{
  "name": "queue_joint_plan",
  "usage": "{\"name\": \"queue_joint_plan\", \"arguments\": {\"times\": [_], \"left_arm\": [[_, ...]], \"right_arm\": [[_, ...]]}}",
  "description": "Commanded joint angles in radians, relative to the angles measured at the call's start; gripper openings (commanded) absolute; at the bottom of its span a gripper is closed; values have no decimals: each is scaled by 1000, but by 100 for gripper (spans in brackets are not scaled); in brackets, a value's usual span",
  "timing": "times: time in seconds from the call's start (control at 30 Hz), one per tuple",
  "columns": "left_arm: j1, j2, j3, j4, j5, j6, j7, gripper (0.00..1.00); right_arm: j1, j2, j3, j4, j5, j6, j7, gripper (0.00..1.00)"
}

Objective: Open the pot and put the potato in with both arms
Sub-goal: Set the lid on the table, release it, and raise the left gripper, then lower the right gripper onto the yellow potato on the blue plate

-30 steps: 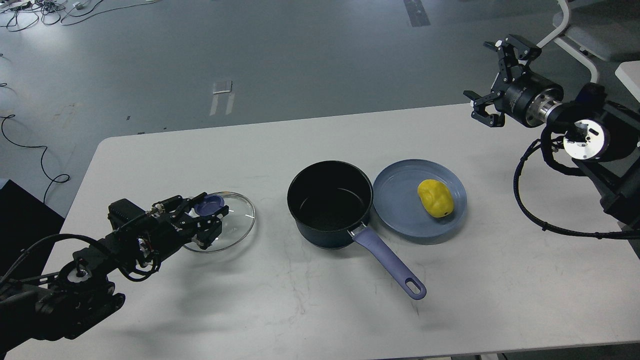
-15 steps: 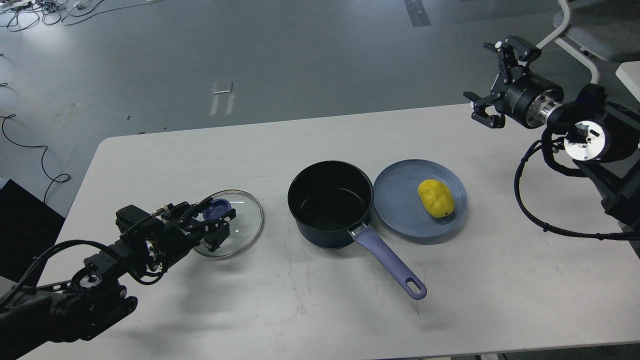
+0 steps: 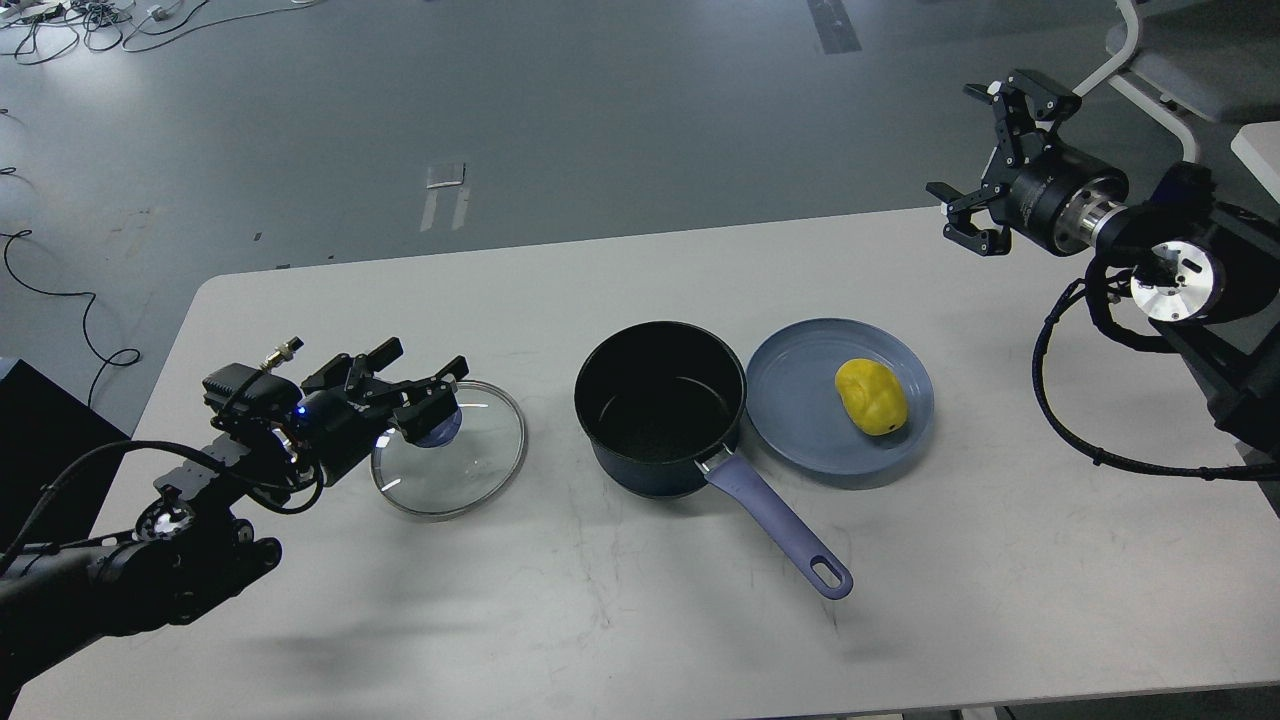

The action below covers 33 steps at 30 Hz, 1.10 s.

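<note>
Right, pot (image 3: 661, 405) sits open mid-table, lid (image 3: 450, 450) flat on the table to its left. Potato (image 3: 871, 397) on the plate (image 3: 800, 400) touching the pot's right side. Left gripper (image 3: 425, 385) above the knob, fingers spread, holding nothing. Right gripper (image 3: 985, 160) spread, well apart. Next: right arm must reach down for the potato.

A robotics lab or test hall, not a home kitchen. A plain white rounded-corner table (image 3: 400, 620) stands on a wide bare grey concrete-like floor (image 3: 600, 110) marked with tape strips (image 3: 443, 190). Loose black cables (image 3: 60, 290) trail beyond the table's far left corner, and a white-framed chair (image 3: 1150, 75) stands past its far right corner.
</note>
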Motion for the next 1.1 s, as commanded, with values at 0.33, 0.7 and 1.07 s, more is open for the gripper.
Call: {"name": "queue_joint_plan", "arguments": {"times": [0.33, 0.7, 1.07], "left_arm": [[-336, -41, -231, -111, -853, -462, 63, 98], [-264, -116, -387, -111, -1019, -485, 332, 98], [-223, -108, -389, -113, -1072, -491, 330, 98]], "right_arm": [[27, -166, -326, 206, -666, 0, 160, 96], [48, -172, -540, 213, -1106, -12, 229, 94], [90, -97, -650, 120, -1190, -41, 272, 92]]}}
